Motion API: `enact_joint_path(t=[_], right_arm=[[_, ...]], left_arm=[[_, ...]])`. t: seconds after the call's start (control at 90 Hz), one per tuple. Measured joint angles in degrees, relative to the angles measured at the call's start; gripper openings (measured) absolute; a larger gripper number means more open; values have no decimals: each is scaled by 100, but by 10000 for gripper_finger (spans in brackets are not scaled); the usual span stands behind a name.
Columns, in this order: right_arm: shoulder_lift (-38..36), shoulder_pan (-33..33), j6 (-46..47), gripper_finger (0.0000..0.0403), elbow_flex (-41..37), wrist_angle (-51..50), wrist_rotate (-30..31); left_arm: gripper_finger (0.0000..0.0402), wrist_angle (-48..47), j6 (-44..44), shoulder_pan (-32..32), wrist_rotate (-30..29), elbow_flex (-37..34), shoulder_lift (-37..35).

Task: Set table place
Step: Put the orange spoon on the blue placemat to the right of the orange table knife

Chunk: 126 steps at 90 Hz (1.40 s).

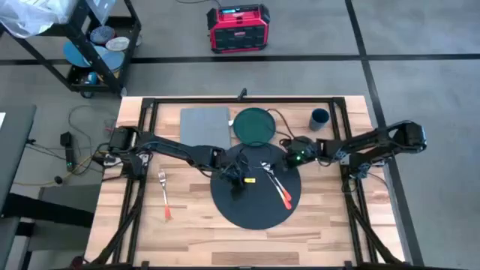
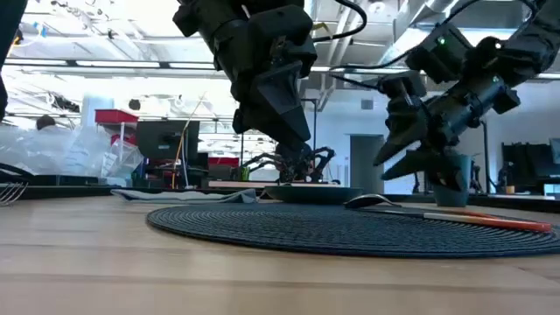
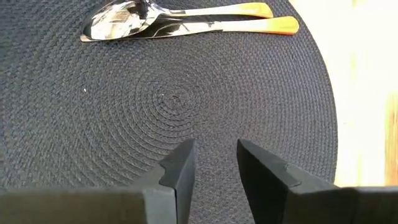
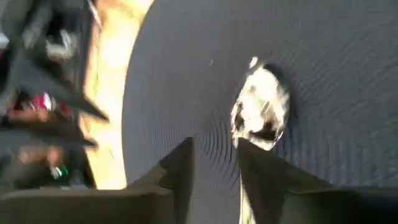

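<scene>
A round dark placemat lies on the light-wood table, near its middle. This placemat is the landmark for everything else.

From above, both grippers hang over the mat: the left gripper over its left part, the right gripper over its upper right edge. A spoon with an orange handle lies on the mat's right half. A green plate sits just beyond the mat's far edge, a grey napkin beside it, a blue cup farther right, and a fork on bare wood to the mat's left.

The table-level view shows that neither gripper touches the mat.

The left wrist view shows two utensils lying together, and its fingers narrowly parted, holding nothing. The right wrist view shows the spoon bowl just past its own narrowly parted, empty fingers.
</scene>
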Motion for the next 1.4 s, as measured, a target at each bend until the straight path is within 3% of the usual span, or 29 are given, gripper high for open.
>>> enact_joint_path(t=[0.056, 0.122, 0.367, 0.478, 0.833, 1.4], right_arm=[[4, 207, -298, 15, 138, -376, 259], [4, 342, -558, 19, 322, -678, 387], [2, 304, -825, 145, 887, -2122, 540], [7, 288, -834, 176, 939, -2639, 730], [261, 514, -816, 143, 956, -2156, 686], [992, 550, -994, 141, 1481, -2369, 737]], left_arm=[[105, -27, -16, -11, -2, 0, 0], [105, -47, -61, -17, -2, 0, 0], [105, -184, -82, -42, -5, 0, 1], [105, -204, -43, -67, -9, 0, 0], [105, -216, 29, -73, -9, 0, 0], [105, -224, 62, -73, -7, 0, 0]])
